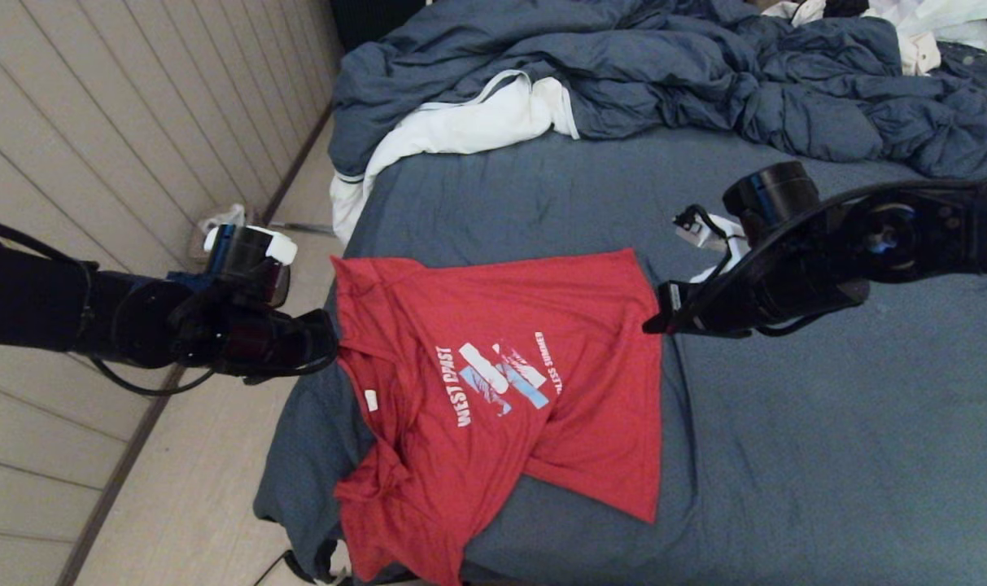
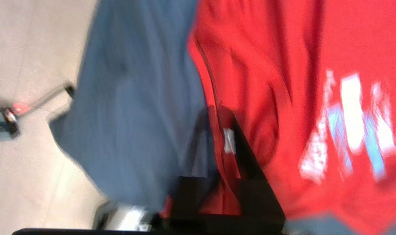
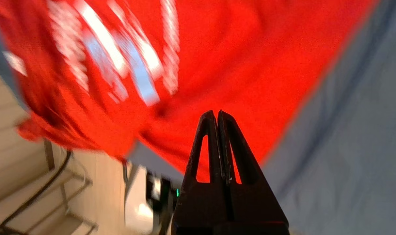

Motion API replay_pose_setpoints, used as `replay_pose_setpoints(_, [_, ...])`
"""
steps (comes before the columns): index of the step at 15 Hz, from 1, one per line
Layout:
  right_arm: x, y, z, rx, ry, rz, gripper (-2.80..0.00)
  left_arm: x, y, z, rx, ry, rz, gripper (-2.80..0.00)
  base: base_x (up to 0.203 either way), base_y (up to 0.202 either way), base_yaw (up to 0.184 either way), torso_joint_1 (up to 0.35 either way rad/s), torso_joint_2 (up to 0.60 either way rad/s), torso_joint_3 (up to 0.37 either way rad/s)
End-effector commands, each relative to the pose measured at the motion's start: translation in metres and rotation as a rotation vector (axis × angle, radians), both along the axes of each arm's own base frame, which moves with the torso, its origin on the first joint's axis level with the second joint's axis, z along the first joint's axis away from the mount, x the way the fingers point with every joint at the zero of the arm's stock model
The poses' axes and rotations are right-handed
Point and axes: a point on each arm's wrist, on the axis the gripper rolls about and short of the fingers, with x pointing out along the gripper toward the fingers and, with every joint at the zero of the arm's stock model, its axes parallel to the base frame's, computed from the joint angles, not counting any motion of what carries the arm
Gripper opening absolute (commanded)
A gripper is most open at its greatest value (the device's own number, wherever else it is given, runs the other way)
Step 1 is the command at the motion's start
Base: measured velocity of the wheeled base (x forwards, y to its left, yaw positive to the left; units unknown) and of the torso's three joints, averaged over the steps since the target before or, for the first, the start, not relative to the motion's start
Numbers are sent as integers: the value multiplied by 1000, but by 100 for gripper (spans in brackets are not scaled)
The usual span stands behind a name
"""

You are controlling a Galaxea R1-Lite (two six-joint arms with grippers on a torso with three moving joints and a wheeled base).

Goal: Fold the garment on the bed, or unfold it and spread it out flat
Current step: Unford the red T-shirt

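Shirt (image 1: 493,391): lying print-up on the bed (image 1: 827,456), near its left edge, lower part hanging over the near corner.
Left gripper (image 1: 330,346): pinching the shirt's left edge, jaws closed on red cloth; pinch showing only in left wrist view (image 2: 222,130).
Right gripper (image 1: 652,325): reaching to the shirt's right edge; jaws pressed together, showing only in right wrist view (image 3: 216,114); hold on cloth undetermined.
Duvet (image 1: 664,73): lying heaped at the far end.

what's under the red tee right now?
The red T-shirt lies print-up on the bed's slate-blue fitted sheet, its near-left part drooping over the mattress corner. Only sheet shows around its edges; whatever lies beneath the cloth itself is covered and cannot be seen.
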Motion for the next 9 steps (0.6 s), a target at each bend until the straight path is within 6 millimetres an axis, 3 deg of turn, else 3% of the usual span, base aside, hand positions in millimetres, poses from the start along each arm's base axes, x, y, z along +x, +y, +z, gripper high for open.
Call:
replay_pose_setpoints(1, [-16,-5,-16,-17,70,-4,-280,-27,5,2,-40,22,-32,-280,0,0,0,0,0,0])
replay_pose_setpoints(5, [-45,-10,-64,-48,203,4,-280,-26,-2,-17,-136,110,-93,-280,0,0,0,0,0,0])
replay_pose_setpoints(8, [-65,11,-100,-77,194,72,-280,-24,-2,-24,-138,120,-92,-280,0,0,0,0,0,0])
replay_pose_setpoints(9, [-71,21,-107,-100,183,95,0,-22,-4,-30,-133,139,-90,-280,0,0,0,0,0,0])
